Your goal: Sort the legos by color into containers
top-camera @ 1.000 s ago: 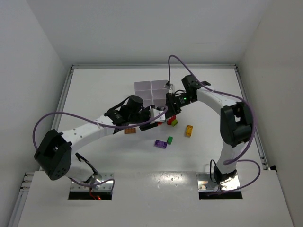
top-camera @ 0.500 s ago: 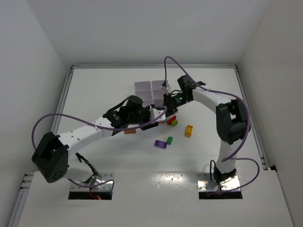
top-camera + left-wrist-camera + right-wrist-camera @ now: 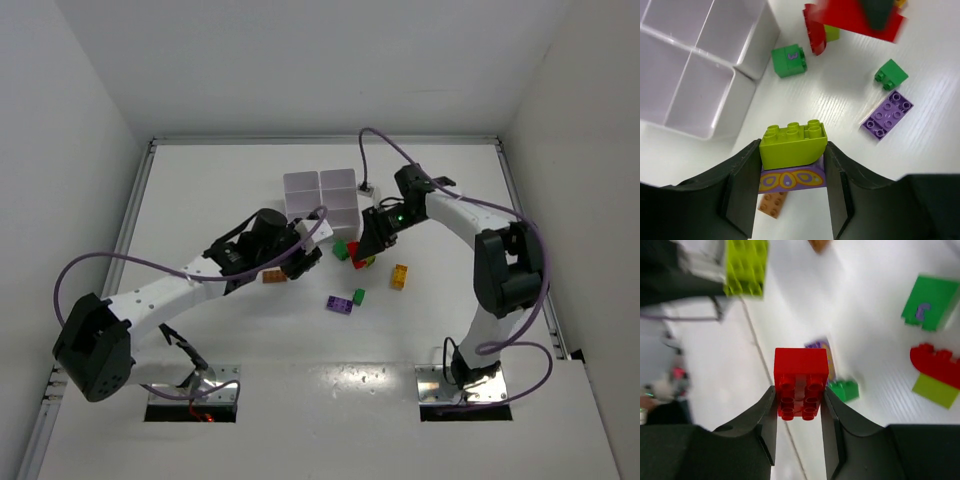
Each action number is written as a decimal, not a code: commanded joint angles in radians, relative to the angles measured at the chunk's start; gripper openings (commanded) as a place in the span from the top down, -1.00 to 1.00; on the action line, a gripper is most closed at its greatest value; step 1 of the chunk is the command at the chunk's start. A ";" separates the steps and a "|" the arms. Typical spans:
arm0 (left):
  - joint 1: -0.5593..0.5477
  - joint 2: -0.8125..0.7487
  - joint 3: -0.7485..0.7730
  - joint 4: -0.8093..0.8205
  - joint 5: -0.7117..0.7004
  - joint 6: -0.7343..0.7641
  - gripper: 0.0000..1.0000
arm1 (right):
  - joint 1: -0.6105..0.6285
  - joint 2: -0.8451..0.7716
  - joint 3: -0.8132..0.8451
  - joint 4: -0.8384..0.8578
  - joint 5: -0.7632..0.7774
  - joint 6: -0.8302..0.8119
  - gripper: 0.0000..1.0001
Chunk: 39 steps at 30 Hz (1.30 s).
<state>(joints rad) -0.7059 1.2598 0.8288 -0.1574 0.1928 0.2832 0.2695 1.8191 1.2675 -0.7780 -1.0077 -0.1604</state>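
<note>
Pinching red lego (image 3: 801,382), right fingers (image 3: 759,432) (left fingers (image 3: 742,192) hold lime lego (image 3: 792,146)).

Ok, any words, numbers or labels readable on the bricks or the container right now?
None readable.
The green brick carries a small purple mark, too blurred to tell.
The purple piece under the lime brick shows a yellow ornament, not letters.
The white container shows no print.

Left fingers (image 3: 740,195), right fingers (image 3: 756,427) clamped.
</note>
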 commanded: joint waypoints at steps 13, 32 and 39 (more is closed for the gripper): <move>0.233 0.076 0.058 0.062 0.073 -0.774 1.00 | 0.175 -0.170 -0.215 0.253 0.679 -0.116 0.38; 0.299 0.234 0.243 -0.051 0.157 -0.905 1.00 | 0.322 -0.532 -0.505 0.687 0.790 -0.408 -0.02; 0.289 0.340 0.368 -0.162 0.191 -0.885 1.00 | 0.422 -0.636 -0.721 1.151 0.814 -0.758 -0.02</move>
<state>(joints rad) -0.4145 1.5658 1.1351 -0.2516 0.3466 -0.6075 0.6533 1.2026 0.6189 0.0402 -0.2115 -0.6968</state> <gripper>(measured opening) 0.536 0.509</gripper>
